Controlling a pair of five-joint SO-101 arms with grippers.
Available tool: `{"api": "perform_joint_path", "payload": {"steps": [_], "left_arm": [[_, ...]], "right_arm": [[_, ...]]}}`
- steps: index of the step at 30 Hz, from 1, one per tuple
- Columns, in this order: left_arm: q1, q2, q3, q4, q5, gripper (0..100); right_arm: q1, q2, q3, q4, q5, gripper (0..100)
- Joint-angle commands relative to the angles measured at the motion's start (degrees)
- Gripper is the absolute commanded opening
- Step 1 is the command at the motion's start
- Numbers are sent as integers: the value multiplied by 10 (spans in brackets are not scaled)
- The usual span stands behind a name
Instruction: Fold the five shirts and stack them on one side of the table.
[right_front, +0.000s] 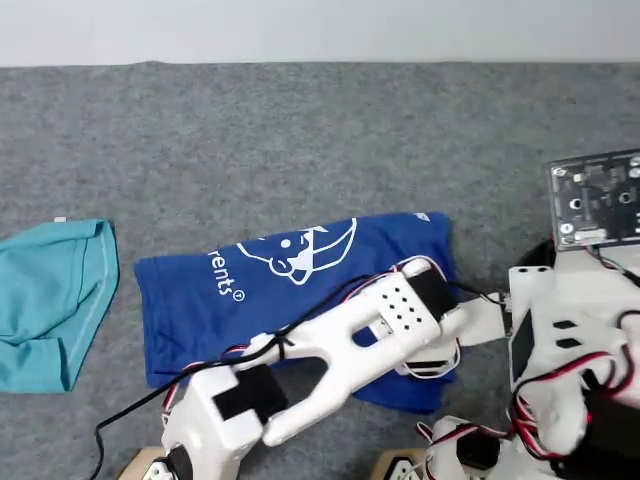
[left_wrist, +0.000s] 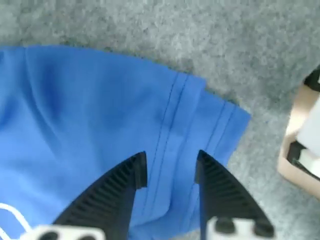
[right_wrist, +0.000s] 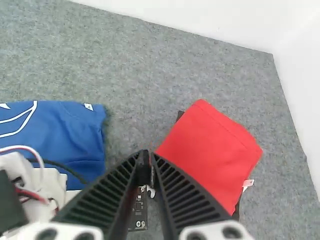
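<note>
A blue shirt (right_front: 290, 290) with white print lies partly folded mid-table. My left arm (right_front: 390, 315) stretches across it to its right end. There my left gripper (left_wrist: 170, 165) is open just above a hemmed corner of the blue shirt (left_wrist: 100, 115), one black finger (left_wrist: 122, 182) on each side of a stitched hem. A teal shirt (right_front: 50, 300) lies crumpled at the left edge. A folded red shirt (right_wrist: 210, 145) lies on top of a black one beyond my right gripper (right_wrist: 150, 161), which is shut and holds nothing. The blue shirt's (right_wrist: 50, 132) labelled end lies beside it.
Grey carpet (right_front: 320, 140) covers the table, with open room along the far side. The right arm (right_front: 565, 350) stands folded at the right edge, a circuit board (right_front: 598, 200) on top. A tan block (left_wrist: 300, 150) lies near the blue shirt's corner.
</note>
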Motion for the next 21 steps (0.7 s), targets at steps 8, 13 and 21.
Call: {"api": "perform_joint_path", "payload": {"steps": [8,13,21], "left_arm": [[4,66,-52,3,4,126],[4,98,-82,4,4,56],[4,112,-106,8,4,6]], "right_arm": [[7,-2,0,22,-4,11],[7,-2,0,22,-4,11],[7,-6,0,22,-4,11]]}}
